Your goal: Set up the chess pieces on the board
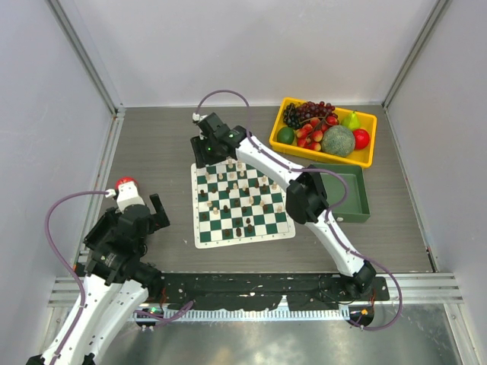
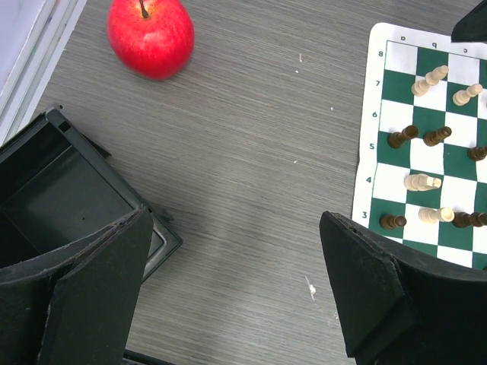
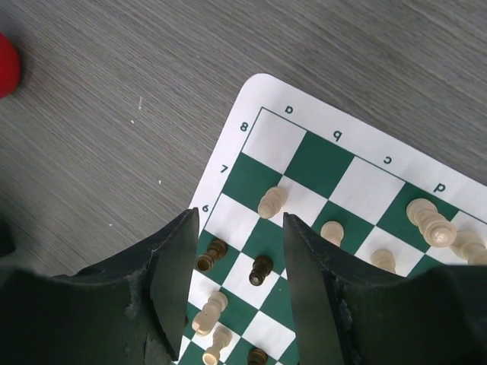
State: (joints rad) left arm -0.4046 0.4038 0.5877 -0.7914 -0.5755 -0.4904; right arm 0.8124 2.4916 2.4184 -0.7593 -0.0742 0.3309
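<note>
Small dark-brown wooden pawn (image 3: 261, 270), upright near the 10 o'clock corner of the green-and-white checked mat board (image 3: 319, 163), is framed between the half-spread, empty jaws of the nearer right gripper (image 3: 240, 217); the wide-spread left gripper (image 2: 236, 217) is held off at the board's 9 o'clock.

Right arm (image 1: 319, 205) reaches forward, right fingers (image 3: 171, 281) parted; left arm (image 1: 114, 251) folded, left fingers (image 2: 84, 296) wide.

My fingers (image 3: 171, 281) are matt black, rough and chipped at the edges. The bench (image 2: 251, 152) is dull grey with a fine wood grain. The board (image 3: 319, 163) is thin, smooth, printed matt. The chess pieces (image 3: 272, 201) look like turned wood. The apple (image 2: 150, 34) shines glossy red.
</note>
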